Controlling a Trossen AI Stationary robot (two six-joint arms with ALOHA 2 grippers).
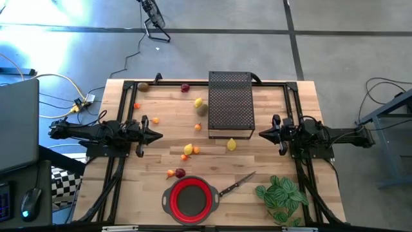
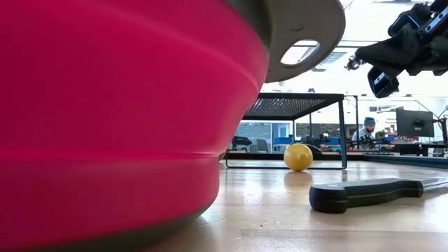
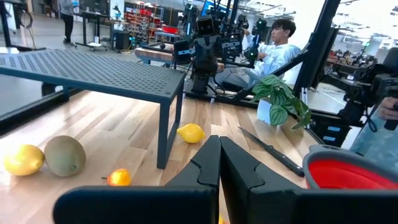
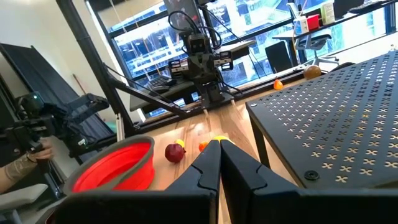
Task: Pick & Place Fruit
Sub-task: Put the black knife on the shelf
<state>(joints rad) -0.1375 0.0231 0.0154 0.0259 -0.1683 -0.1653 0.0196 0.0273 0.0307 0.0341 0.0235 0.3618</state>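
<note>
Red bowl (image 1: 190,198) foremost; fruit (image 1: 188,149) between both closed fingers.

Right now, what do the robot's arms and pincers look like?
Both arms are dark, nearly black, built of chunky jointed segments. The left pincer and the right pincer each end in two flat, pointed black fingers with angular edges. A yellow cable and dark ones run near the left arm's base. I see no markings.

In the low view the red bowl (image 2: 119,119) fills nine o'clock, cut off by the edges, hiding most fruit on the tabletop (image 2: 294,210).
</note>
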